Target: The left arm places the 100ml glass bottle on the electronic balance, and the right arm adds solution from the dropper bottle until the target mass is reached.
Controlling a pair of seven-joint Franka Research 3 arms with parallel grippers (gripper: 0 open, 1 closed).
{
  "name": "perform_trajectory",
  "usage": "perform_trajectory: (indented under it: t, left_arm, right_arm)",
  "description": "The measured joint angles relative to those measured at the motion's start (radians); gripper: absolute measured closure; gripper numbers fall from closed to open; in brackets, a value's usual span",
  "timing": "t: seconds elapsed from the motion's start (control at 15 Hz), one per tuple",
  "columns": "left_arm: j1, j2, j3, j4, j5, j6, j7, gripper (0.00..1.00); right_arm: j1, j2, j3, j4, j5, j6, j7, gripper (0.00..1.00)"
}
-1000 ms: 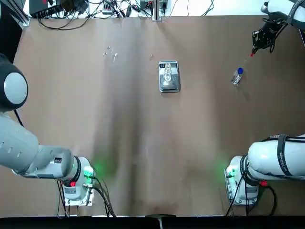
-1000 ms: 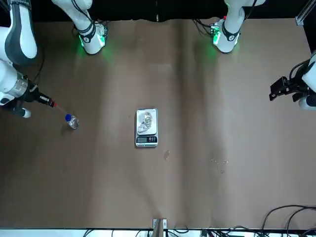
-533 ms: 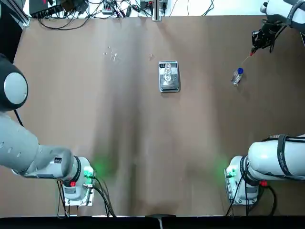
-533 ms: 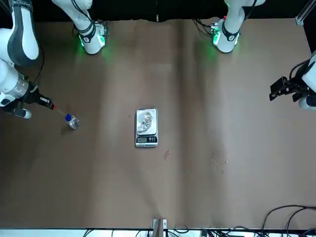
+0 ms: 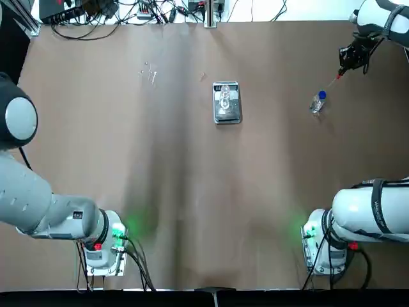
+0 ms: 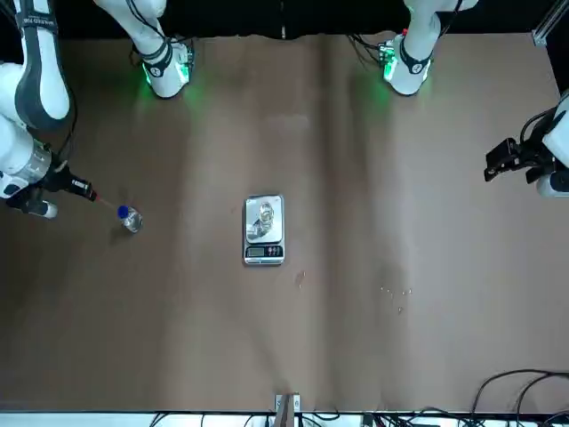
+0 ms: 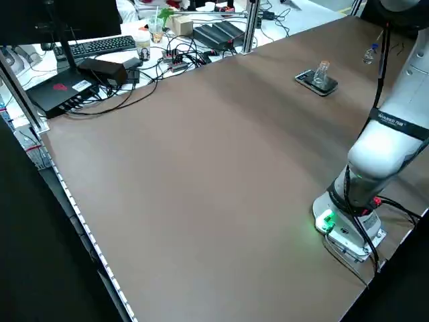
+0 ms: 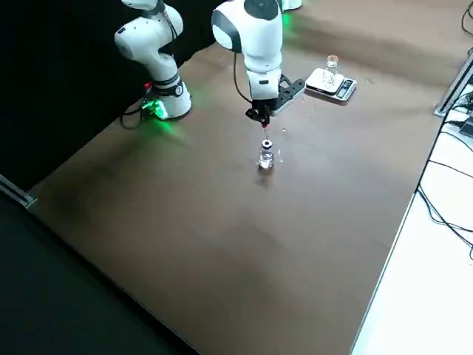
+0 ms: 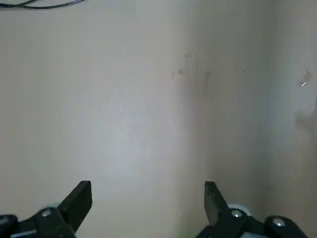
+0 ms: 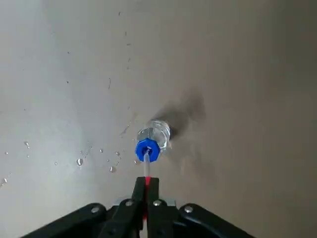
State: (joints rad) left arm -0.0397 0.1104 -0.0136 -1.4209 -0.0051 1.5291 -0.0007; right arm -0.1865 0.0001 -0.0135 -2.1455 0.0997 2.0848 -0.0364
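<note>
The clear 100ml glass bottle (image 5: 224, 98) (image 6: 263, 213) stands upright on the small silver electronic balance (image 5: 227, 116) (image 6: 264, 252) at the table's middle. Toward the far right stands the dropper bottle (image 5: 317, 102) (image 10: 153, 137) with its blue neck. My right gripper (image 5: 353, 57) (image 10: 146, 184) hovers above it, shut on the red-bulbed dropper (image 5: 338, 74) (image 6: 93, 193), whose glass tip points down at the blue neck. My left gripper (image 6: 503, 162) (image 9: 147, 191) hangs open and empty over bare table at the robot's far left, well away from the balance.
Water droplets (image 10: 79, 161) dot the table beside the dropper bottle, and a few more (image 5: 150, 73) lie on the far left part. Cables and electronics (image 5: 128, 11) line the far edge. Both arm bases (image 5: 105, 246) stand at the near edge.
My right gripper has shifted slightly with the dropper above the dropper bottle. The left arm, the glass bottle and the balance have not moved.
</note>
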Motion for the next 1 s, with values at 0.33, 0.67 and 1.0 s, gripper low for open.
perform_trajectory:
  t: [0.33, 0.67, 1.0]
  left_arm:
    - [0.000, 0.000, 0.000, 0.000, 0.000, 0.000, 0.000, 0.00]
    - [0.000, 0.000, 0.000, 0.000, 0.000, 0.000, 0.000, 0.00]
    - [0.000, 0.000, 0.000, 0.000, 0.000, 0.000, 0.000, 0.00]
  right_arm:
    - [0.000, 0.012, 0.004, -0.006, 0.000, 0.005, -0.010, 0.96]
    - [0.000, 0.023, 0.007, -0.014, 0.000, 0.023, -0.011, 0.96]
    - [0.000, 0.038, 0.008, -0.025, 0.000, 0.055, -0.012, 0.96]
